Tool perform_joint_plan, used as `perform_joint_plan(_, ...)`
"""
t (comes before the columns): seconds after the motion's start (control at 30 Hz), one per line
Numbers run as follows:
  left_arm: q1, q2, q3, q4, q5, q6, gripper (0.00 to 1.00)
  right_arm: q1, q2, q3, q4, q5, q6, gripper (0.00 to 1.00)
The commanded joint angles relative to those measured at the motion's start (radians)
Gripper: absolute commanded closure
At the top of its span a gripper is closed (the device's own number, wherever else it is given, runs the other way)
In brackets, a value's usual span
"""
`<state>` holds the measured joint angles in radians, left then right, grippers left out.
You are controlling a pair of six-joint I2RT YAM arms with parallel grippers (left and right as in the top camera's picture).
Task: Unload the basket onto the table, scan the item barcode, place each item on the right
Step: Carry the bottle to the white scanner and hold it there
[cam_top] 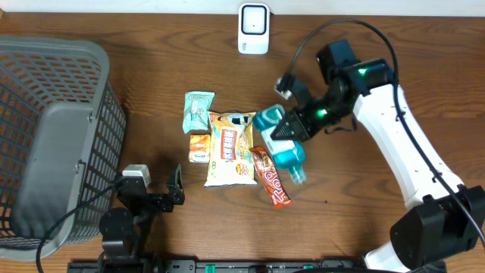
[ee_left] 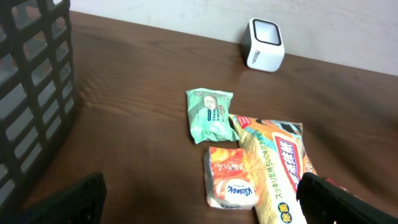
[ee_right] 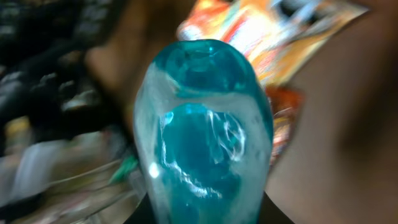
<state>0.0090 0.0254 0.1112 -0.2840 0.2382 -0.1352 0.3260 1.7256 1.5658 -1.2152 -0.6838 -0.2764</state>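
Observation:
A clear bottle of blue liquid hangs over the right side of the item pile, with my right gripper shut on it. In the right wrist view the bottle fills the middle, and only dark finger edges show beside its lower part. No barcode can be made out on it. The white scanner stands at the table's far edge, also in the left wrist view as the scanner. My left gripper rests open near the front edge, left of the pile, holding nothing.
A green packet, an orange tissue pack, a yellow snack bag and a red bar lie mid-table. A grey mesh basket takes up the left side.

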Motion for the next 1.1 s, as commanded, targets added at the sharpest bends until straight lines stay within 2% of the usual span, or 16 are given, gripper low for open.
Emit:
perform_joint_plan(0.0, -0.001, -0.002, -0.016, -0.022, 0.013, -0.012, 0.02, 0.048, -0.026, 0.011, 0.102, 0.182, 0.108, 0.99)
perform_joint_plan(0.13, -0.001, -0.002, -0.016, -0.022, 0.013, -0.012, 0.02, 0.097, -0.018, 0.011, 0.275, 0.407, 0.180, 0.99)
perform_joint_plan(0.37, -0.001, -0.002, -0.016, -0.022, 0.013, -0.012, 0.02, 0.121, 0.021, 0.011, 0.494, 0.490, 0.147, 0.99)
perform_joint_plan(0.5, -0.001, -0.002, -0.016, -0.022, 0.013, -0.012, 0.02, 0.121, 0.069, 0.011, 0.640, 0.698, 0.136, 0.99)
perform_joint_plan(0.67, -0.001, -0.002, -0.016, -0.022, 0.013, -0.012, 0.02, 0.121, 0.177, 0.013, 0.787, 0.747, 0.023, 0.99)
perform_joint_plan(0.77, -0.001, -0.002, -0.016, -0.022, 0.013, -0.012, 0.02, 0.130, 0.267, 0.060, 0.871, 0.880, -0.056, 0.99)
perform_joint_plan(0.93, -0.001, -0.002, -0.016, -0.022, 0.013, -0.012, 0.02, 0.149, 0.420, 0.265, 0.915, 1.049, -0.248, 0.99)
perform_joint_plan(1.07, -0.001, -0.002, -0.016, -0.022, 0.013, -0.012, 0.02, 0.149, 0.533, 0.436, 0.917, 1.097, -0.344, 0.99)
